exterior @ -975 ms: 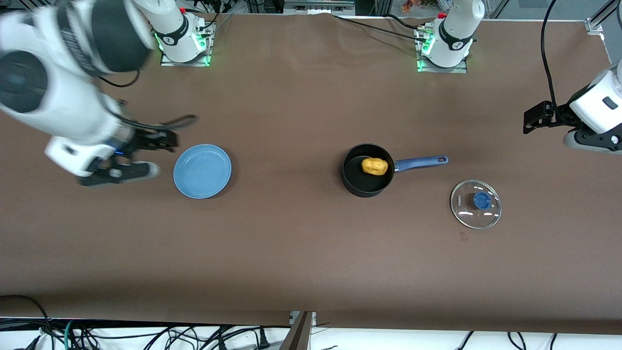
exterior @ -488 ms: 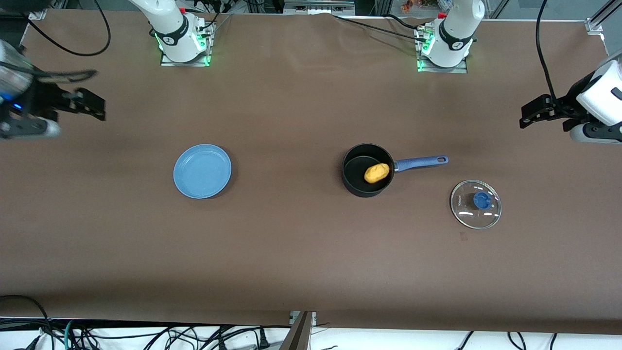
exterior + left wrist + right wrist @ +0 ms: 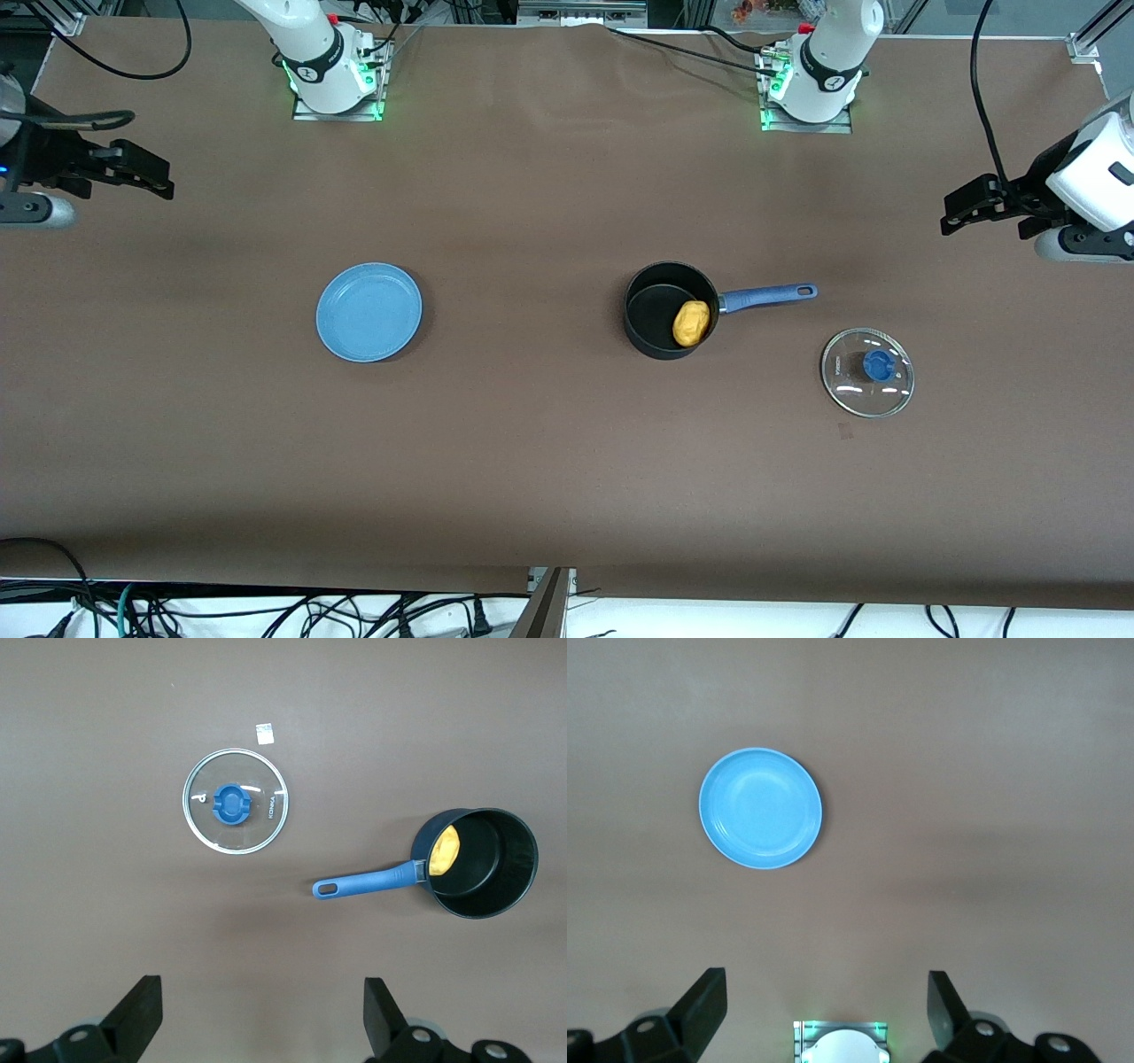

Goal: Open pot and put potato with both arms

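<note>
The black pot [image 3: 660, 312] with a long blue handle [image 3: 767, 297] stands open in the middle of the table, and the yellow-orange potato [image 3: 691, 322] lies inside it. It also shows in the left wrist view [image 3: 485, 866], with the potato [image 3: 446, 849] in it. The glass lid [image 3: 866, 371] with a blue knob lies flat on the table beside the pot, toward the left arm's end; the left wrist view shows it too [image 3: 235, 801]. My left gripper [image 3: 961, 211] is open and empty, high over the table's left-arm end. My right gripper [image 3: 142, 173] is open and empty, high over the right-arm end.
A flat blue plate [image 3: 368, 311] lies toward the right arm's end, also in the right wrist view [image 3: 760, 808]. The two arm bases [image 3: 330, 71] [image 3: 811, 75] stand along the table's edge farthest from the front camera. Cables hang below the nearest edge.
My right arm has pulled away from beside the plate, up and out to the table's right-arm end. The potato has shifted inside the pot. My left gripper has drifted slightly.
</note>
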`<state>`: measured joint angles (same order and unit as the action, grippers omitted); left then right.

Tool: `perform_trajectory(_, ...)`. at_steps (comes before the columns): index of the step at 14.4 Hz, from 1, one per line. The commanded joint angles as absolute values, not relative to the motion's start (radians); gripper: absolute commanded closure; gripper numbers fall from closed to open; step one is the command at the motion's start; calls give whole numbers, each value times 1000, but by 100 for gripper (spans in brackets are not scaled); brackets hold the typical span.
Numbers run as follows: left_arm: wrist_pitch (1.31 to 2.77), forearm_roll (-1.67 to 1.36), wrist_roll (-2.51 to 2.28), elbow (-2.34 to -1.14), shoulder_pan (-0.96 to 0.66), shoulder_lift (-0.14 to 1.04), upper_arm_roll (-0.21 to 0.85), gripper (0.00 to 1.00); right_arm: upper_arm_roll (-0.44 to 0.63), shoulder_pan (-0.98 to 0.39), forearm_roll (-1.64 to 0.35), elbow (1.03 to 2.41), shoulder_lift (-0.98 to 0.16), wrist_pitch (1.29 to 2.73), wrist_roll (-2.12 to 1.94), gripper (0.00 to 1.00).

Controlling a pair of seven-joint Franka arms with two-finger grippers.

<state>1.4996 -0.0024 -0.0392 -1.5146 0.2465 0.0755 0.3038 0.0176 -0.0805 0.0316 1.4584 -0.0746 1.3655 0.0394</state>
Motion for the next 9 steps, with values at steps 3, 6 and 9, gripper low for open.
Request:
perform_trajectory(3,1509,-21,-51,-1512,242,72,311,0,23,-78,23,1497,-38,1381,29,0)
perform_trajectory(6,1531,-18,-69,-1552,163,43,275,0,21,-80,23,1493,-48,1391,29,0)
perform_trajectory(9,1563,-20,-63,-1620,40,6,119,0,23,-75,21,1490,-49,1393,28,0)
